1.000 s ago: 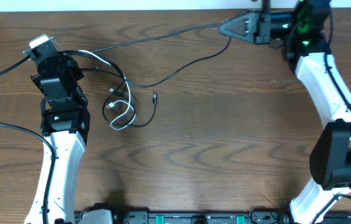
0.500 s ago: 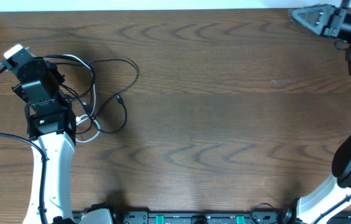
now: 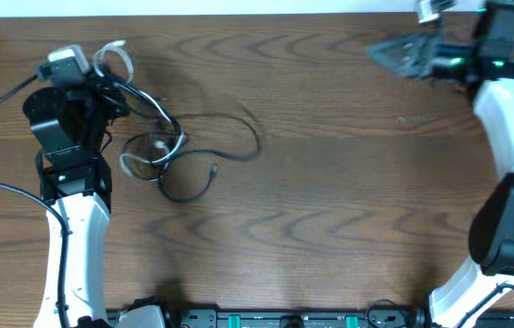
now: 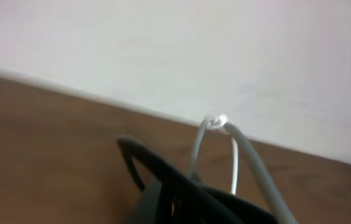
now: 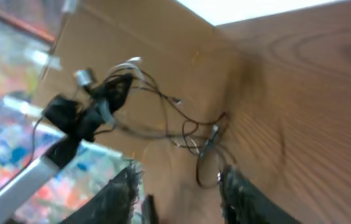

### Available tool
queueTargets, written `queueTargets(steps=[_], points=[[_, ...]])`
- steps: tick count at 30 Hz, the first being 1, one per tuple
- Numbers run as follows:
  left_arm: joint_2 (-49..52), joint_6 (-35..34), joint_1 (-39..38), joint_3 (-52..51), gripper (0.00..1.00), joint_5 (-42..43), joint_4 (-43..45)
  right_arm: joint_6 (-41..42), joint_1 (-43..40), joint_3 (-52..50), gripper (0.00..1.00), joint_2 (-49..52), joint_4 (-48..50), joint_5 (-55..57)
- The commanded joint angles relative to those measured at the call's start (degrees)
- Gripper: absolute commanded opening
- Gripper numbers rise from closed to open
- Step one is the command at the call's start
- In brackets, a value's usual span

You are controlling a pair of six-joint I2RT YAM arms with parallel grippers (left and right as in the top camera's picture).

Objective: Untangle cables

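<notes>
Brown wood table (image 3: 330, 228) carries everything. The left gripper (image 3: 102, 77) is clenched on the cables (image 3: 161, 150), probably to raise one end so the knot can loosen. A white loop (image 4: 216, 124) pokes past that gripper, and the tangle lies just beside it. The right gripper (image 3: 383, 53), well apart from the left gripper, has its fingers spread and holds nothing.

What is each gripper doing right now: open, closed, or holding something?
Left gripper: closed, holding the cables.
Right gripper: open, holding nothing.
</notes>
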Motion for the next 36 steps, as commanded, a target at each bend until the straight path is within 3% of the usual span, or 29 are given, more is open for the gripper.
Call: queueTargets(steps=[1,4,10,16,21,23,25,26,29,32,36], points=[[-0.11,-6.78,0.15,0.55,0.08,14.45,4.02,-26.08,8.68,0.00,0.62,-0.72,-9.29,12.35],[-0.11,-9.66,0.13,0.55,0.08,16.79,5.03,-38.62,16.06,0.00,0.82,-0.72,-15.76,17.46],[-0.11,-11.69,0.13,0.55,0.08,18.51,5.01,-45.77,28.33,0.00,0.99,-0.72,-19.02,27.80],[-0.11,-13.88,0.13,0.55,0.08,20.00,4.98,-45.81,38.21,0.00,0.99,-0.70,-18.93,40.57],[-0.11,-14.88,0.13,0.55,0.08,21.70,4.72,-47.06,41.90,0.00,0.98,-0.63,-18.71,41.09],[-0.11,-16.74,0.13,0.55,0.08,21.70,4.76,-47.06,42.71,0.00,0.89,-0.37,-18.69,41.79],[-0.11,-17.51,0.13,0.55,0.08,21.70,4.76,-47.04,43.41,0.00,0.60,0.04,-18.75,43.71],[-0.11,-17.49,0.13,0.55,0.08,21.68,4.72,-46.95,43.69,0.00,0.40,0.33,-18.86,44.74],[-0.11,-17.46,0.15,0.55,0.08,21.64,4.70,-44.28,43.80,0.00,0.01,0.74,-19.26,48.02],[-0.11,-15.82,0.20,0.52,0.08,20.00,2.95,-36.30,43.78,0.00,0.01,0.74,-19.71,58.40],[-0.11,-13.16,0.20,0.52,0.08,8.20,-4.46,-24.24,42.62,0.00,0.01,0.74,-23.47,83.32]])
